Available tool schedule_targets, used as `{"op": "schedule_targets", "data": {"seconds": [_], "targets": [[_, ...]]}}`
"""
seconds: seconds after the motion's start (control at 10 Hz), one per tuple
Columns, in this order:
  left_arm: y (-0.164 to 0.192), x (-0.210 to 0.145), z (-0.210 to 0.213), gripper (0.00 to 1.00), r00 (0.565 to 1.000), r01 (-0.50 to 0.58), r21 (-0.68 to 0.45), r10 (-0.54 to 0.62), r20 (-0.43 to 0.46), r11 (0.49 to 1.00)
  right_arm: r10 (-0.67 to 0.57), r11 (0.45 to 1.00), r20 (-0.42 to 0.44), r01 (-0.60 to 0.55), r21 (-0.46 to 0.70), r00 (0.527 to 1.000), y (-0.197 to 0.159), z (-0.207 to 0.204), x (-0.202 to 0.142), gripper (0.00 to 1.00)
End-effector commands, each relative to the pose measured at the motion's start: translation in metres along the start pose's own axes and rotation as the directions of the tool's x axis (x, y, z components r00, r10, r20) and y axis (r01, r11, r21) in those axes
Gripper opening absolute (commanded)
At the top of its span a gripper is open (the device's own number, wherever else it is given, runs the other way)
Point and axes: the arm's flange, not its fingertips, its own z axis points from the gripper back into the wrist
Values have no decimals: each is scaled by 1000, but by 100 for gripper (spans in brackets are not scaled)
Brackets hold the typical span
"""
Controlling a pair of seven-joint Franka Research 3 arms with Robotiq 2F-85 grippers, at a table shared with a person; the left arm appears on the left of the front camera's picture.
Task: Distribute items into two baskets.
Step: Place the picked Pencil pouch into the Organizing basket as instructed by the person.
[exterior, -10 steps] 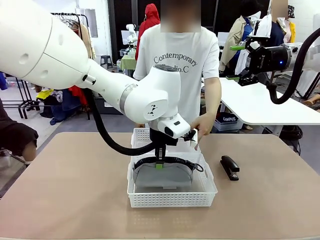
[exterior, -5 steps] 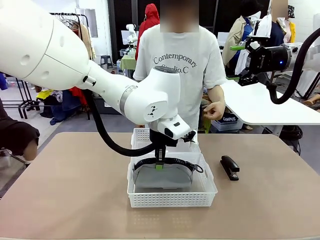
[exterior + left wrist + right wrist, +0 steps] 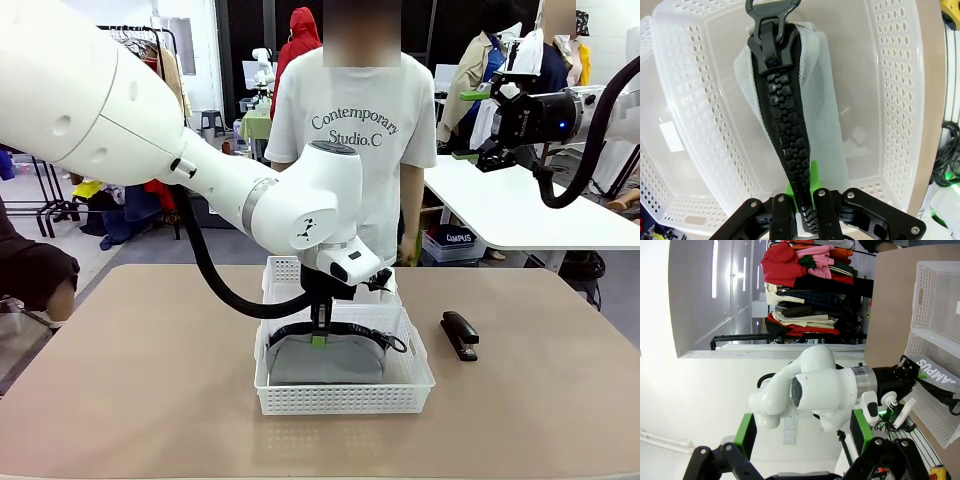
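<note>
- two white baskets stand on the table [image 3: 120, 380] in the front view: the near basket [image 3: 345, 400], and the far basket [image 3: 284, 272] right behind it.
- the left gripper [image 3: 319, 338] hangs over the near basket, pinched tight on the black zipper edge [image 3: 345, 327] of the grey pouch [image 3: 325, 362], whose body lies inside the near basket.
- the stapler [image 3: 459, 335] lies on the table to the right of the near basket, apart from it.
- the right gripper [image 3: 478, 125] is high above and to the right of the near basket, its jaws wide and holding nothing.
- left wrist view: the fingers clamp the zipper edge, and the pouch below it rests on the floor of the near basket.
- right wrist view: the green pads [image 3: 746, 435] stand wide apart, nothing between them.
</note>
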Motion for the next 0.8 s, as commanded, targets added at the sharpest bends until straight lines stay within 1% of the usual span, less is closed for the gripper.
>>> {"op": "schedule_targets", "data": {"seconds": [0.0,0.3,0.5,0.6,0.7], "targets": [[1,3,1,0,1000,-8,4,8,5,1000,5,1000,-3,-5,2,1000,2,0,-1,100],[0,3,1,57,1000,-1,-13,1,9,1000,5,1000,-3,-5,2,1000,2,0,-1,100],[0,1,3,95,1000,-4,-26,4,-9,1000,5,1000,-3,-5,2,1000,2,0,-1,100],[0,1,6,100,1000,-13,-35,13,-9,999,5,1000,-3,-5,2,1000,2,0,-1,100],[1,0,8,100,1000,-12,-29,11,-17,1000,5,1000,-3,-5,2,1000,2,0,-1,100]]}}
